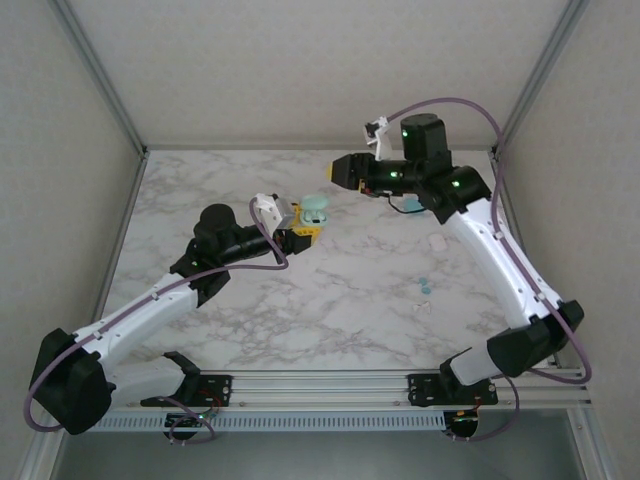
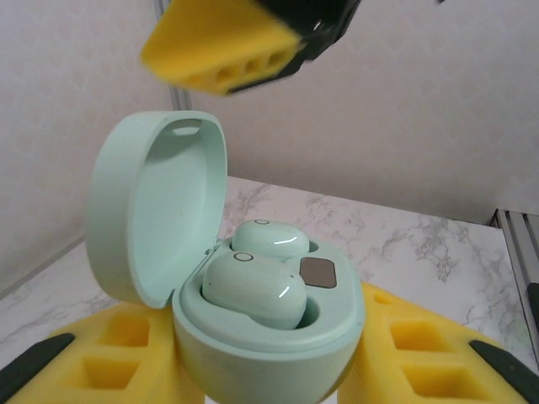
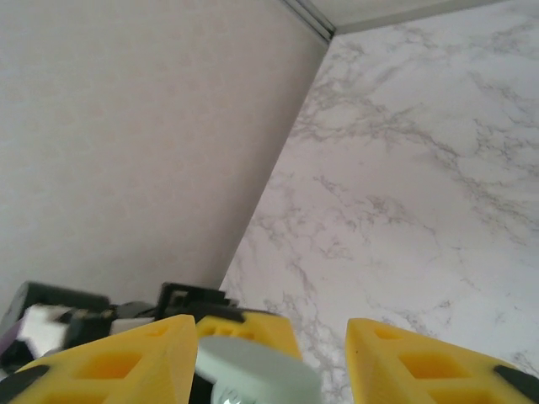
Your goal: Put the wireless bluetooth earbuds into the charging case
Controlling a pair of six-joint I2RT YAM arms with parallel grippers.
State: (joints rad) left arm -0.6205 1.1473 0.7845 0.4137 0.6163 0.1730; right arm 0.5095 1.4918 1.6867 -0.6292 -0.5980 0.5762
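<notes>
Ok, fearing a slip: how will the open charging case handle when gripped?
Glossy and rounded, the charging case could slip in the left gripper. Its raised lid probably swings on its hinge if nudged.

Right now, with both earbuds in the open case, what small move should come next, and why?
Probably bring the right gripper down onto the raised lid to close it: both earbuds sit in their wells, and the left gripper holds the charging case.

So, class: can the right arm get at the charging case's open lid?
Probably yes: the right end effector hangs just above the lid with nothing between, while the left end effector grips the case lower down.
</notes>
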